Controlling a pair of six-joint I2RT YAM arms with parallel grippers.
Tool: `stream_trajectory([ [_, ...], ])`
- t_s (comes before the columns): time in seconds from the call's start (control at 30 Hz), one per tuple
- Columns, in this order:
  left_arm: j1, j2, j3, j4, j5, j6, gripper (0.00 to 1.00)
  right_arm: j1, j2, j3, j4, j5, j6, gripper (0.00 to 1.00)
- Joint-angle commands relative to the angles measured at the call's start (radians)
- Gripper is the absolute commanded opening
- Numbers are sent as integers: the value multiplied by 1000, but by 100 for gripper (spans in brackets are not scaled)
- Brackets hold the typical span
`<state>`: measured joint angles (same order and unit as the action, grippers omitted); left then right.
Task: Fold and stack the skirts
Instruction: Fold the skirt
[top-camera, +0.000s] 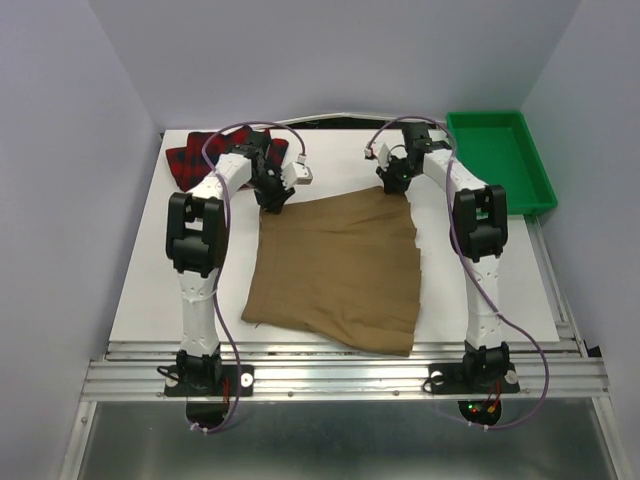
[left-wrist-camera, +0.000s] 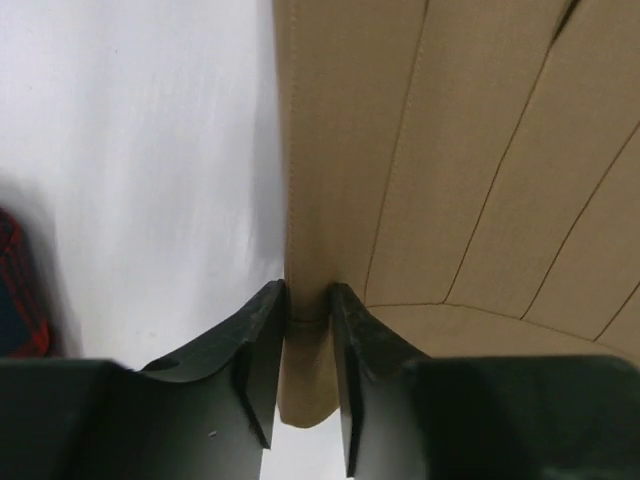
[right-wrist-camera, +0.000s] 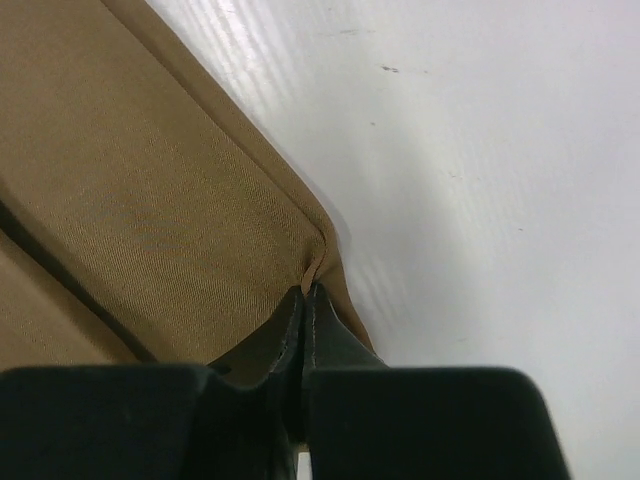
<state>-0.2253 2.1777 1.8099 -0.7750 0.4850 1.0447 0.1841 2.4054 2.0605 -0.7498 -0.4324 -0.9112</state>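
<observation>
Worktop: white, flat, walled on the left, far side and right.

Broad, flared tan-brown cloth skirt lies spread flat mid-worktop, between the two arms. Its narrower edge is on the left and its wider hem is on the right. The left side runs straight; the right side is stepped, with pleats showing.

Left fingers: clamped on the far-left corner of the tan-brown cloth skirt, with a strip of cloth pinched between them and a small flap poking out beneath. From there the skirt's side edge runs straight away, with seams fanning to the right. Bare worktop lies left of that edge.

Right fingers: pressed nearly together on the far-right corner of the skirt. The cloth puckers right at the tips and the corner is rounded. Beyond the corner is open white worktop with a few dark specks.

I cannot tell whether either corner is lifted off the surface.

Rumpled red cloth skirt with dark plaid checks sits at the far-left corner, partly behind the left arm and apart from the tan one. A sliver of it shows at the left margin of the left wrist view.

Rectangular green plastic tray sits at the far right, apart from the skirt.

Open room: a wide bare band left of the skirt, a narrower strip to its right, and a bare stretch on the far side between the two wrists.
</observation>
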Motion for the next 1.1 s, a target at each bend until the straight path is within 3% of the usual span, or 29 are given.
stream_trajectory([
  [0.0,17,-52,5,25,1,5,24,-6,-14,68,128,151,44,1],
  [0.1,21,-53,28,60,7,-12,1,-6,11,178,156,197,70,1],
  [0.27,32,-94,63,177,-22,-115,0,-15,29,331,231,248,83,1],
  [0.43,32,-206,-35,353,-46,-164,0,-15,-64,316,282,242,55,1],
  [0.6,34,-331,-138,421,-98,-124,0,-5,-233,86,222,219,12,1],
  [0.83,33,-588,-481,467,-43,30,0,50,-590,-302,66,109,43,1],
  [1.07,26,-728,-811,525,-63,115,0,169,-784,-778,147,129,133,1],
])
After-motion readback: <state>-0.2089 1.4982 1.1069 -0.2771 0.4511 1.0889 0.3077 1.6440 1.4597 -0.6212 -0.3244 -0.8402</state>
